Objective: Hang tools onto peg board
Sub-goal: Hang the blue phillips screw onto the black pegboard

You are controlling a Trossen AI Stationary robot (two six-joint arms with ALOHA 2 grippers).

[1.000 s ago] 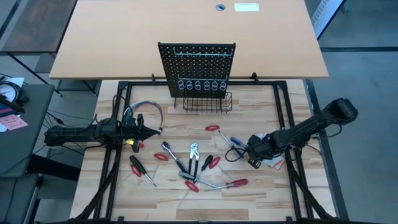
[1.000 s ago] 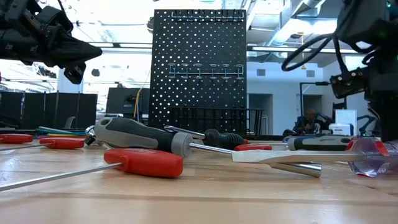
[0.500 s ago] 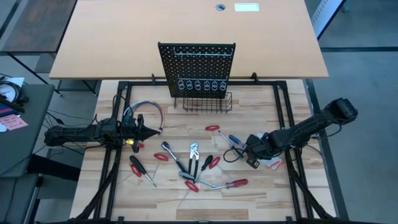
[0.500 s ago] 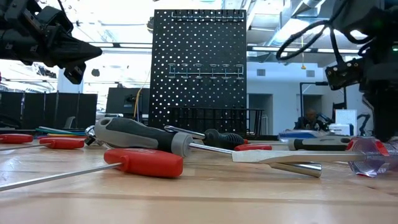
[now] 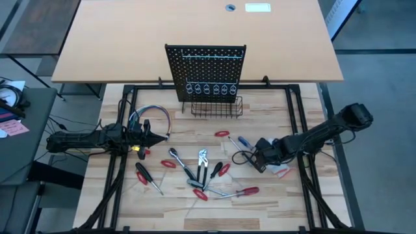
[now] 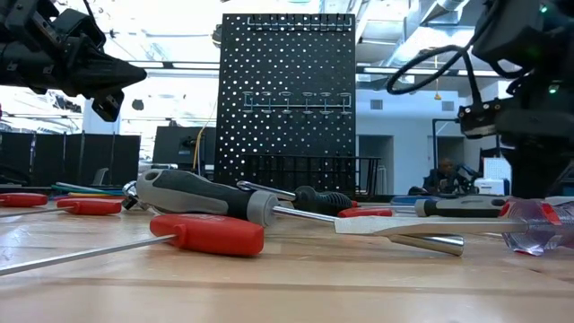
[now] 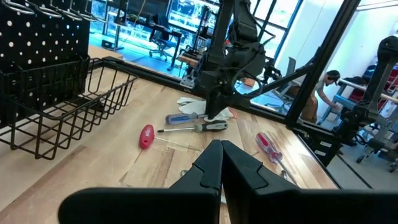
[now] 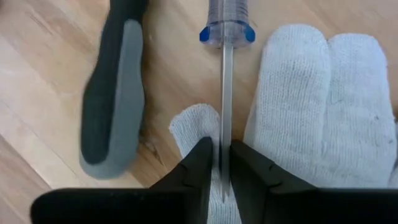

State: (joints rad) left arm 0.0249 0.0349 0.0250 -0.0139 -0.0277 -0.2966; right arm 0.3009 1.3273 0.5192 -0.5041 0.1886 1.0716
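1. Since the earlier high frame, the right gripper (image 5: 258, 158) had shifted leftward across the pale wooden worktop (image 5: 273, 201), while the left gripper (image 5: 162, 137) stayed where it was beside the bundle of coloured cables (image 5: 151, 114).
2. Only the right wrist view showed the right jaws nearly closed around the thin steel shaft of a clear-handled, blue-collared screwdriver (image 8: 225, 74), which lay over a white knitted glove (image 8: 323, 106); a black-and-grey tool handle (image 8: 114, 93) lay just beside it.
3. Only the left wrist view showed the left jaws pressed together, holding nothing.
4. From above, the scattered hand tools (image 5: 201, 170) lay mid-worktop: roughly seven red-handled pieces could be counted, plus pliers and dark-handled drivers.
5. The black perforated metal peg board (image 5: 206, 65) stood upright at the far edge, with six ring holders (image 5: 207, 88) in a row and one black wire basket (image 5: 216, 106) at its base; no tool hung on it.
6. No writing was readable.
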